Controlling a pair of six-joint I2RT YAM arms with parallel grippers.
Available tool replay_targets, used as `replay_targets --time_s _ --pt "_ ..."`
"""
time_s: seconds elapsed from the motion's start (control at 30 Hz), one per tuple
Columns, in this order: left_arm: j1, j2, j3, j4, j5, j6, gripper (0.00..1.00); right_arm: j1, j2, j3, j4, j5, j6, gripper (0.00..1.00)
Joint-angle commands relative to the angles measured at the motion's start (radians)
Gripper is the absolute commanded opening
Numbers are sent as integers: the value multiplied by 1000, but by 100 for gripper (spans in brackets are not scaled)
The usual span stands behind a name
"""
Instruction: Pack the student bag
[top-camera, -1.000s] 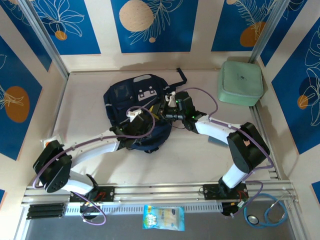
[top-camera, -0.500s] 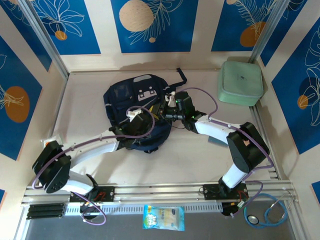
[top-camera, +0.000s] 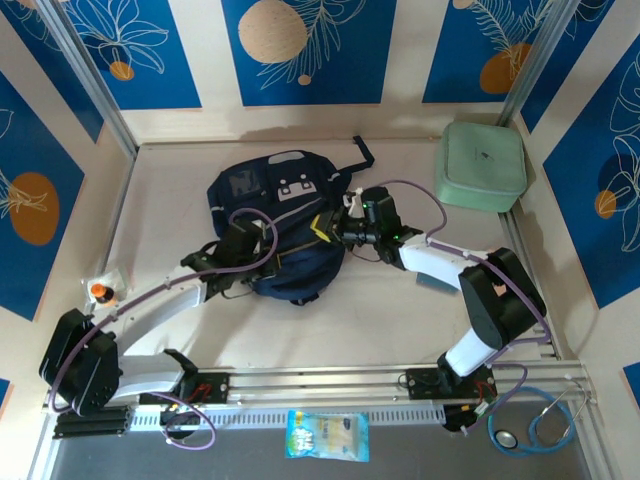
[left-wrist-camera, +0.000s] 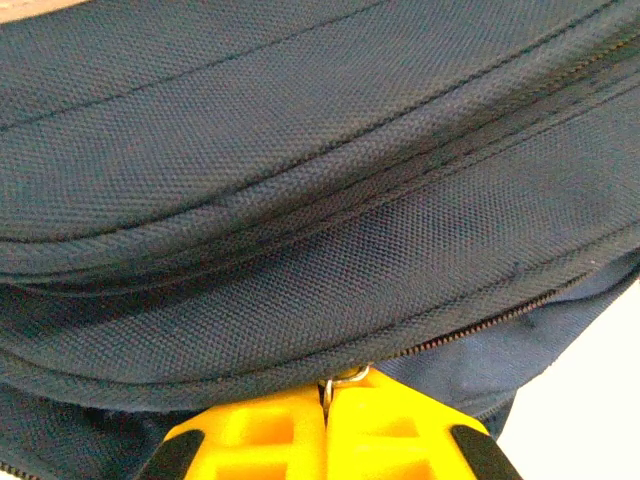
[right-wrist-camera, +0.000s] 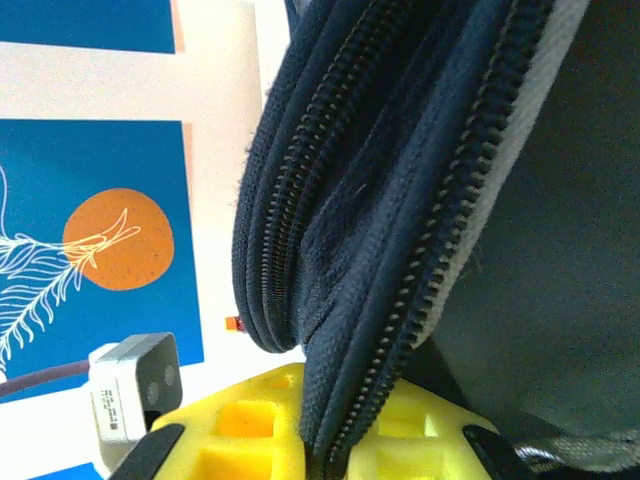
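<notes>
The student bag (top-camera: 272, 195), navy with grey-white panels, lies on the table ahead of both arms. At the bag's near left side, my left gripper (top-camera: 265, 250) is shut. In the left wrist view its yellow fingers (left-wrist-camera: 260, 435) pinch a small metal zipper pull (left-wrist-camera: 345, 377) at the end of a zip in the navy fabric (left-wrist-camera: 300, 200). From the right, my right gripper (top-camera: 322, 225) is shut on the bag's edge. Up close, its yellow fingers (right-wrist-camera: 240, 430) clamp a fold of navy fabric with zipper teeth (right-wrist-camera: 400, 330).
A pale green square zip case (top-camera: 482, 165) sits at the back right corner. A small orange-capped item (top-camera: 99, 291) stands by the left wall. A snack packet (top-camera: 327, 435) and a stethoscope (top-camera: 535, 425) lie on the near ledge. Walls close in on three sides.
My left gripper has shut and moved left along the bag's near side, with the left arm swinging outward and lower. The right gripper has shifted slightly right, still holding the bag's edge.
</notes>
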Motion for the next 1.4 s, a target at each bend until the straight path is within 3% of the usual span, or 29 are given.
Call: replay_targets --time_s 0.0,0.23,0.4,0.5,0.63,0.8,1.0,1.17,1.37 --pt "25 -19 36 -54 81 117 0 -9 -42 0 59 35 -16 13" --pt "-19 38 119 -9 155 143 0 60 -35 -9 40 65 44 37" --pt "-56 95 155 38 181 136 0 86 -33 -6 -25 112 97 40" --pt "-65 125 176 55 185 136 0 101 -25 -5 -52 148 126 35" --pt "-67 149 194 53 178 141 0 103 -27 -15 -58 187 143 22" --pt "-57 154 199 -53 139 181 0 47 -68 -23 -72 194 96 11" --pt "20 100 131 -156 161 264 0 -37 -146 -24 -120 179 38 7" --pt "49 42 84 -202 207 347 0 -105 -159 -6 -144 86 11 6" --pt "90 47 107 -289 138 446 0 -150 -188 -3 -168 44 -19 6"
